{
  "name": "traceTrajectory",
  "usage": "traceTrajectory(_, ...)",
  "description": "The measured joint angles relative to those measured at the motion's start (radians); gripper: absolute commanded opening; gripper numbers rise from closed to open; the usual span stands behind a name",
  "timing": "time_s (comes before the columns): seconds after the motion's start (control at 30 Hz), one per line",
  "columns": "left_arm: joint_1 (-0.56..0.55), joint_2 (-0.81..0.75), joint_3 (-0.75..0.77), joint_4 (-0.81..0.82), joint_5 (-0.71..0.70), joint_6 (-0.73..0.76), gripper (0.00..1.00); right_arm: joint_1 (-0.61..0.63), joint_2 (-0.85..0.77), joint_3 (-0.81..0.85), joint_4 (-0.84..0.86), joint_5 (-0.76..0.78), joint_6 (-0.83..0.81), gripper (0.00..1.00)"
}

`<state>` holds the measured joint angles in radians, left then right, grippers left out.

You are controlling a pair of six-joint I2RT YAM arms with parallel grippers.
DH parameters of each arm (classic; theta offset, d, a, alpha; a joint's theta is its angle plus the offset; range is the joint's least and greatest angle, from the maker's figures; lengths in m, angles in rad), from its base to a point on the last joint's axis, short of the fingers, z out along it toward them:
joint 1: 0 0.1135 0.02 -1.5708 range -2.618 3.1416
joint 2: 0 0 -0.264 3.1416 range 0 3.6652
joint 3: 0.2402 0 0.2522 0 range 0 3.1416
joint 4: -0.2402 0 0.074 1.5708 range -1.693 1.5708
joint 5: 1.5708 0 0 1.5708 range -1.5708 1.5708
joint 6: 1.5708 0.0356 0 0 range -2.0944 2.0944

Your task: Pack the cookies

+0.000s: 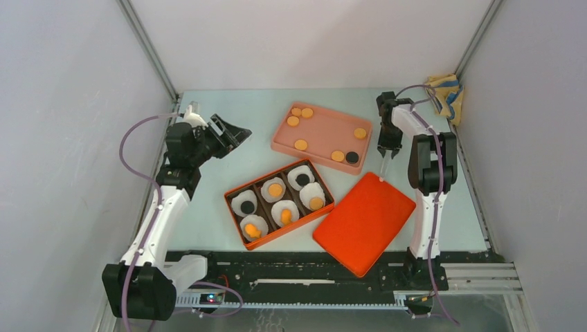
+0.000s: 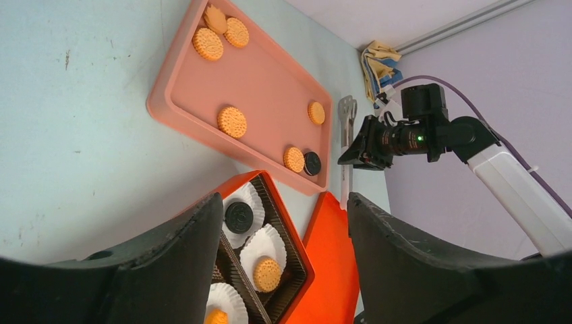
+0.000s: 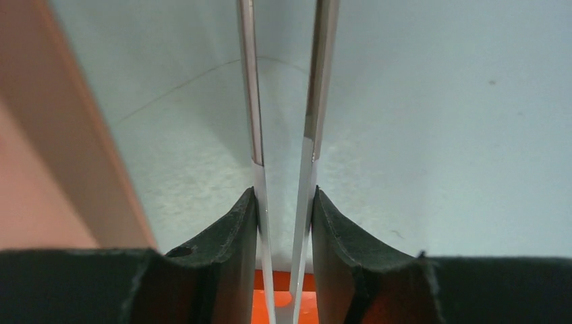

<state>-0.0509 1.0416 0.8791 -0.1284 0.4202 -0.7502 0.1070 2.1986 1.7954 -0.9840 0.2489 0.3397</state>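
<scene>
The left tool (image 1: 234,131) hangs wide and empty at the upper left of the top view. The right tool (image 1: 386,146), at upper right, is clamped on metal tongs (image 1: 381,166) that point down at the surface (image 1: 208,207). Seven cookies (image 1: 300,144) lie loose in the pink tray (image 1: 325,128) at upper centre. Six more sit in paper cups (image 1: 302,178) in the orange box (image 1: 232,194) at centre, beside an orange lid (image 1: 363,221).

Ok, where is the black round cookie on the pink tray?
Top view: the black round cookie lies in the near right corner of the pale pink plastic tray, beside an orange round cookie.
</scene>
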Motion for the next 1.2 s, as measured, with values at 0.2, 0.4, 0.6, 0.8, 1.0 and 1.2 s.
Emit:
traceTrajectory(0.2,0.000,0.014,0.000,0.010,0.006,-0.002,0.81,-0.019,-0.011,-0.025,-0.002,0.069,0.000,0.69)
traceTrajectory(0.4,-0.008,0.014,0.000,0.016,0.006,-0.002,0.81,0.064,-0.201,-0.202,0.068,0.075,-0.016,0.40)
traceTrajectory(0.6,-0.032,0.014,0.000,0.016,0.005,-0.002,0.74,0.269,-0.398,-0.257,0.126,0.018,-0.040,0.04)
traceTrajectory(0.8,-0.045,0.025,0.000,0.018,0.005,-0.002,0.74,0.404,-0.272,-0.231,0.136,-0.060,-0.035,0.00)
traceTrajectory(1.0,-0.045,0.025,0.000,0.018,0.004,-0.002,0.75,0.391,-0.065,-0.175,0.077,-0.100,-0.025,0.00)
traceTrajectory(1.2,-0.045,0.025,0.000,0.016,0.003,-0.002,0.76,0.333,0.109,0.159,0.000,-0.097,-0.034,0.01)
